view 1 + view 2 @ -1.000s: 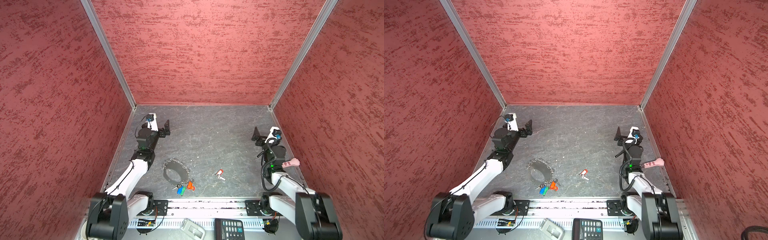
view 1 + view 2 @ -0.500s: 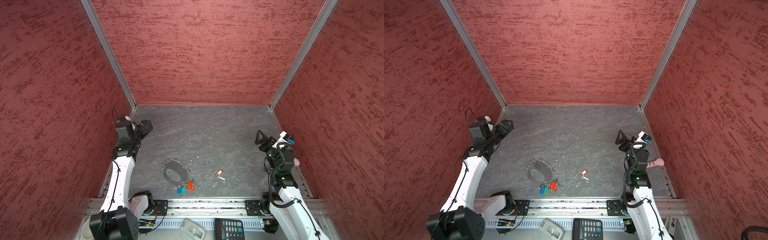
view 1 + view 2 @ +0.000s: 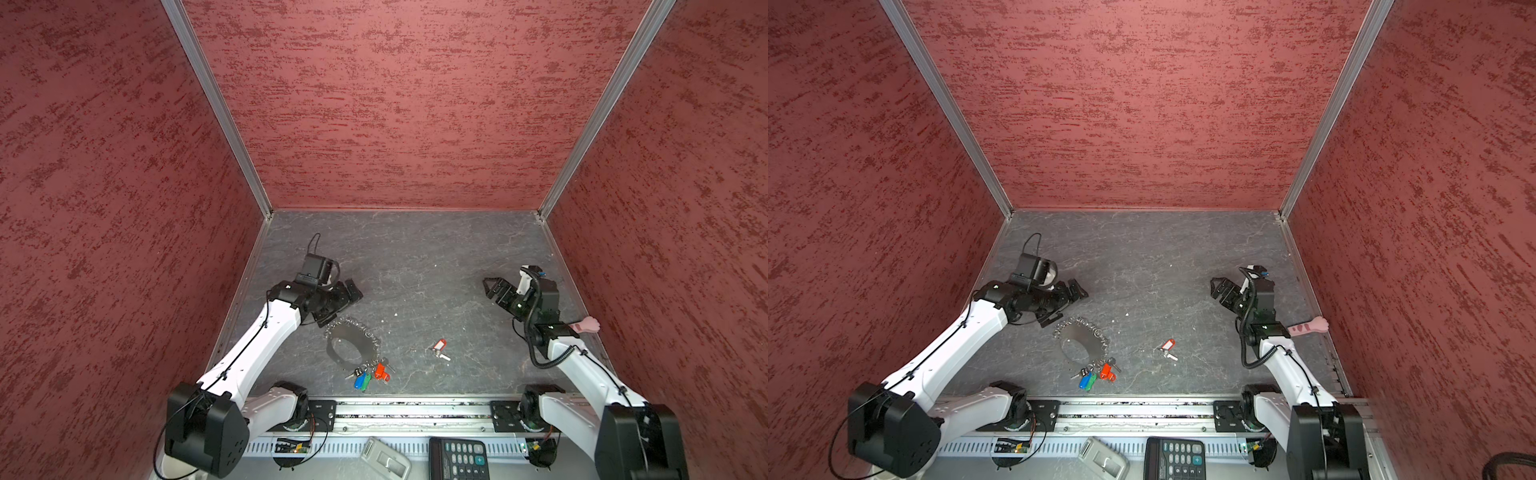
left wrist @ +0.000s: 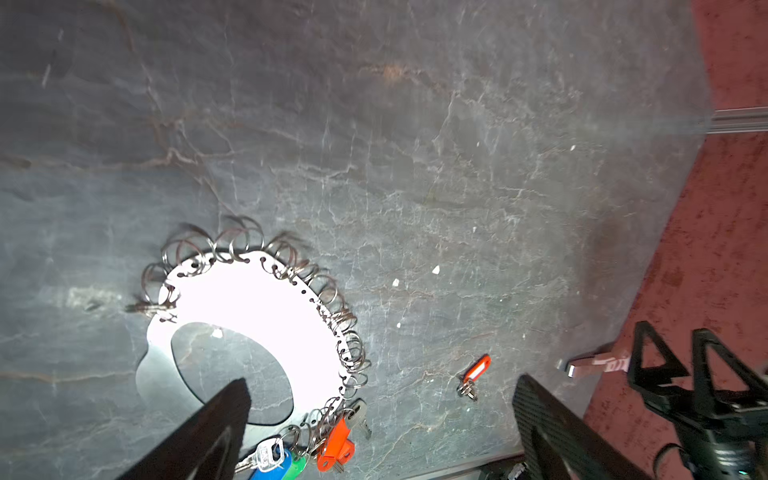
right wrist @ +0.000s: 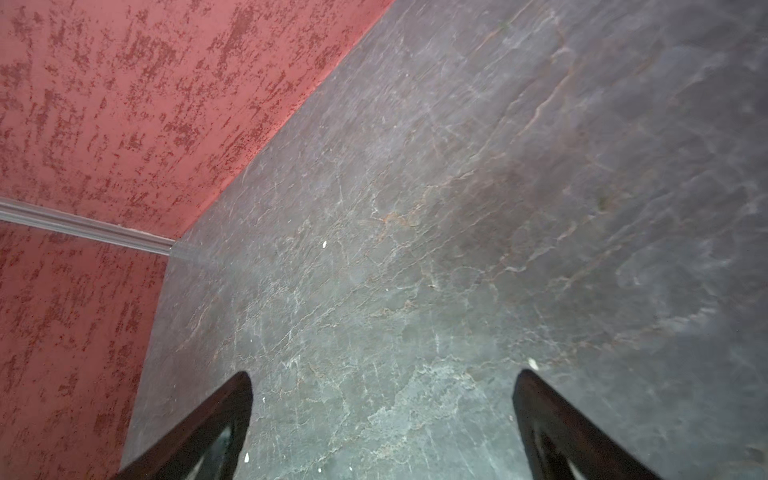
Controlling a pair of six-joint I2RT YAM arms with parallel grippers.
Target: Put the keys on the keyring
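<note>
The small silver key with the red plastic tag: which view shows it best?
Left wrist view: the silver key with the red tag appears largest, white label visible. Both top views show it tiny on the grey floor. The right wrist view misses it.

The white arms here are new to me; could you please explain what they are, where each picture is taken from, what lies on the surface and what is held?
They are two robot arms, each ending in a pincer. Two pictures look down on the booth from above; two come from cameras on the wrists. On the table lie a keyring carrying tagged keys and, apart from it, a loose key with a red tag. A pink tool lies by the right arm. The left gripper and right gripper are open and hold nothing.
</note>
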